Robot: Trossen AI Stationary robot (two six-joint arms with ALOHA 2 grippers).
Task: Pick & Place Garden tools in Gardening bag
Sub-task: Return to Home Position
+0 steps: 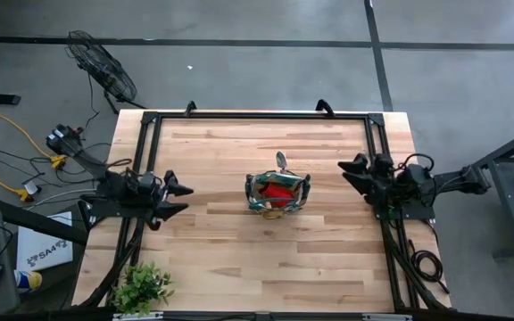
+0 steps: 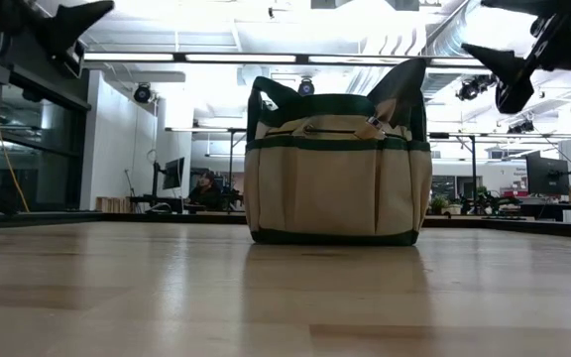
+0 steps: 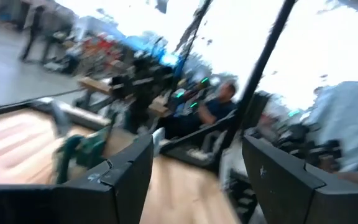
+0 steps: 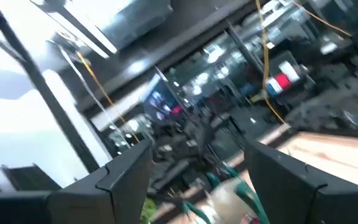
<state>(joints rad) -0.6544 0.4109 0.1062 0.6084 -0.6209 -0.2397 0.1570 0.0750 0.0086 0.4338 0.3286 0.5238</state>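
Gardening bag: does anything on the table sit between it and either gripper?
Nothing visible does. Bare tabletop lies between the gardening bag and the left gripper, and likewise the right gripper; both are open. The leafy plant stands at a table corner, off both lines.

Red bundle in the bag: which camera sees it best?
The high view. It looks straight down into the gardening bag, so the red bundle shows inside. The low view shows only the bag's side, which hides it. In the wrist views I cannot make it out.
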